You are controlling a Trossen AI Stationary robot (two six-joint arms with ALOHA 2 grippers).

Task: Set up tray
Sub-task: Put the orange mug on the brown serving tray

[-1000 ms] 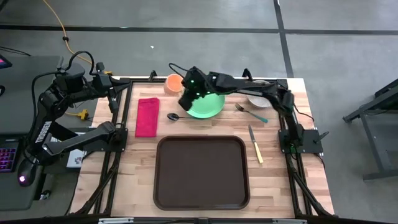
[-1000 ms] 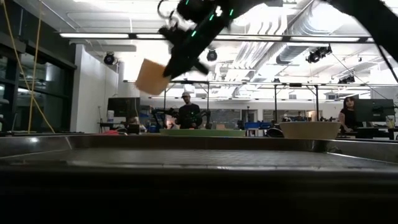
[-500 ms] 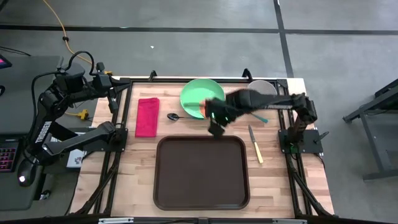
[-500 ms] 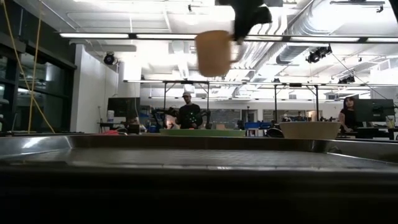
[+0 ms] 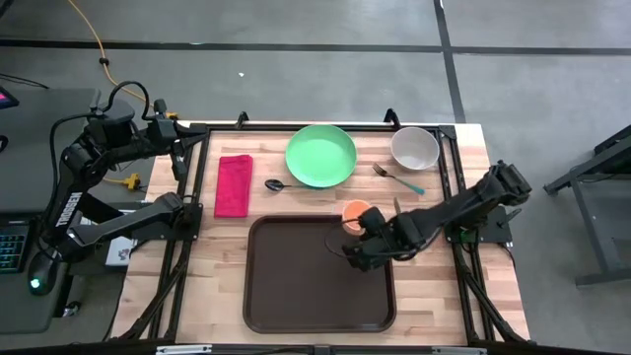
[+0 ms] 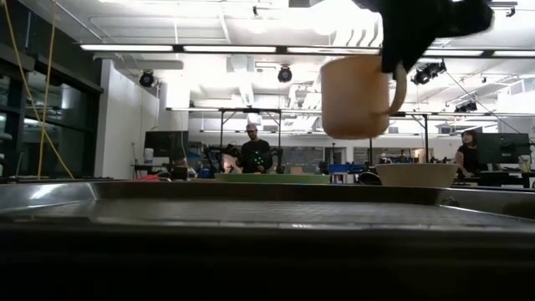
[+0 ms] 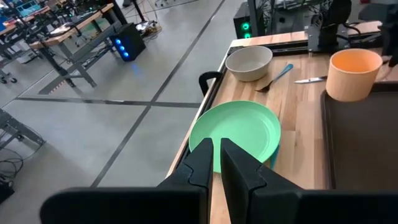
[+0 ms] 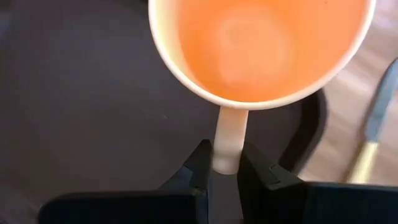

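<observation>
Currently, right gripper (image 5: pixel 357 237) clamped on handle of orange mug (image 5: pixel 355 213), mug held above far right corner of tray (image 5: pixel 296 286), left gripper (image 7: pixel 214 155) fingers nearly together, parked beyond the table's left edge.

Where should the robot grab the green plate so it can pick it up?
Best by the rim. The green plate lies flat on the table, too wide for a pincer to span, so one finger should go over the edge and one under it. The far edge, away from the tray, looks easiest: the spoon sits along the near edge and the fork right. The right pincer is busy holding the cup.
</observation>
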